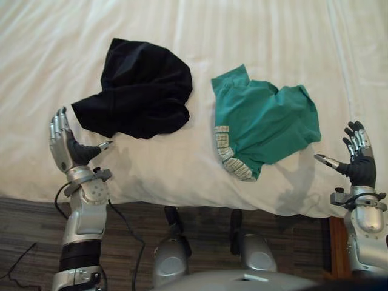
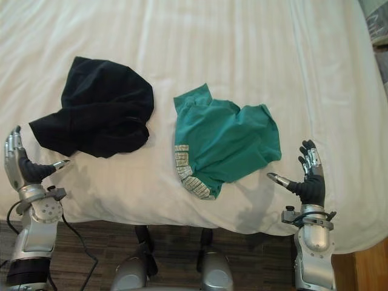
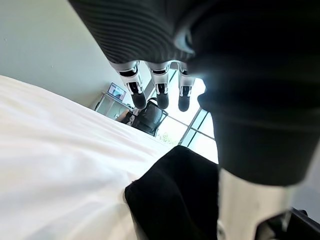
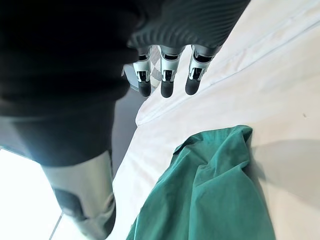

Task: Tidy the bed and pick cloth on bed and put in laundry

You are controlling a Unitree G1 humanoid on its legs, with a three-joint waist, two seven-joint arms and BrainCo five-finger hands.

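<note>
1. The left hand (image 1: 68, 147) hangs over the near left edge of the bed (image 1: 254, 30). It is released: fingers straight and upright, thumb pointing inward, nothing in it.
2. The black cloth (image 1: 138, 88) lies crumpled on the sheet just inward of that hand and a little farther up the bed. Its long axis runs diagonally from a near-left corner to a rounded far-right bulge. The near-left corner sits close to the left thumb tip but apart from it, so the left hand is clearly the nearer one for this piece.
3. The green cloth (image 1: 267, 121) lies flat beside the black one, not touching it, with a pale patterned band along its near-left edge. It stretches roughly across the bed, and its right end reaches towards the right hand.
4. The right hand (image 1: 361, 167) is at the near right edge, also released and empty, with its thumb aimed at the green cloth. A strip of bare sheet separates them.
5. Judgement: neither cloth is picked up yet. Each hand would need a short inward reach to take its own piece.
</note>
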